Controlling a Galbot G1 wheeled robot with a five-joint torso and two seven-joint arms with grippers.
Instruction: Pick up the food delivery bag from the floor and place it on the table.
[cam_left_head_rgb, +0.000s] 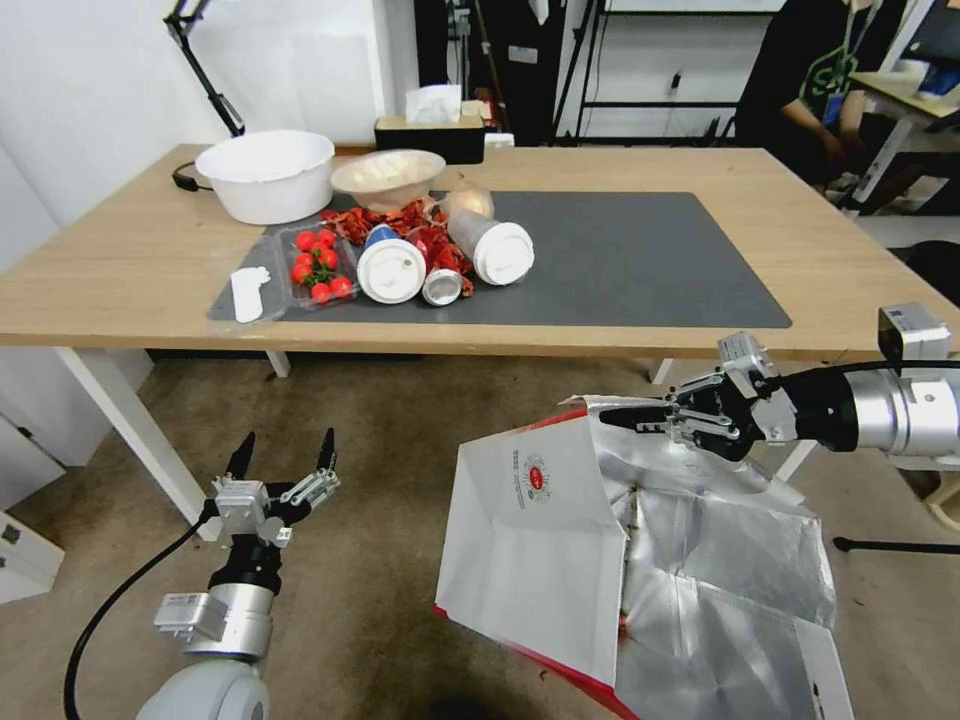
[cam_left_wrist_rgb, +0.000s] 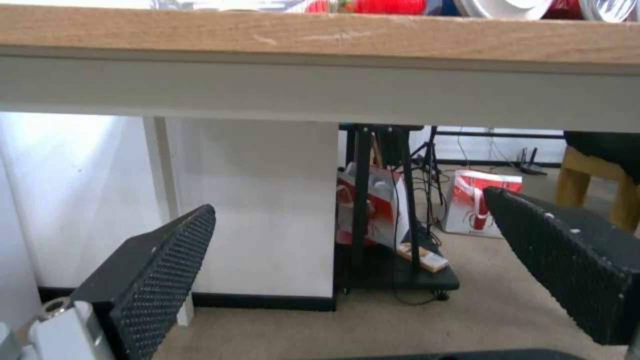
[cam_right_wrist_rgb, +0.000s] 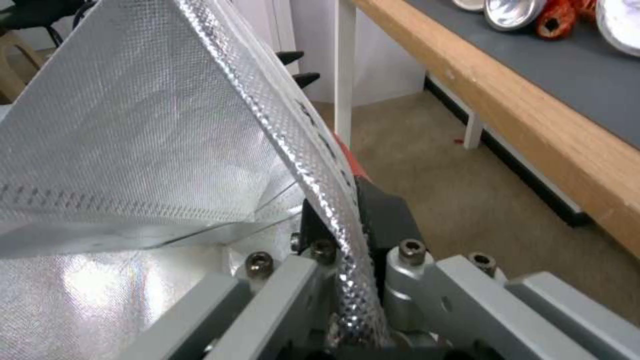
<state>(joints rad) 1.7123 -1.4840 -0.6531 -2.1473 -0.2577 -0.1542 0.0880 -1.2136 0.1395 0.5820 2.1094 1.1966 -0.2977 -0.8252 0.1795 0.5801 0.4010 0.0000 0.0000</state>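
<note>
food delivery bag (cam_left_head_rgb: 560, 540): open, foil lining up, hanging down and toward the robot from the right gripper (cam_left_head_rgb: 640, 418), which has its fingers pinched on the bag's top rim. In the right wrist view the foil edge (cam_right_wrist_rgb: 313, 150) runs straight in between the closed jaws, so the grip is on a single wall of the bag, not a handle.

Bag's lower part is close to the floor (cam_left_head_rgb: 400, 430); can't tell if the bottom corner is off the carpet or touching it.

Key relation: the table (cam_left_head_rgb: 860, 270) edge is just ahead of and above the right gripper, and nearly all of the bag's length hangs below the pinch point. My read: the bag has to rise enough for its low end to clear the table edge before moving forward, otherwise it'll drag on the edge.

Landing spot: dark mat (cam_left_head_rgb: 640, 260) is bare straight ahead of the right gripper; cups (cam_left_head_rgb: 490, 250) and a tomato tray (cam_left_head_rgb: 318, 265) sit off toward its left.

left gripper (cam_left_head_rgb: 283, 455): fingers spread wide, holding nothing, low, well apart from and to the left of the bag, pointing under the table.

Right arm is clearly the working one. Risk as I see it: thin rim grip, the bag could slip or tear.
</note>
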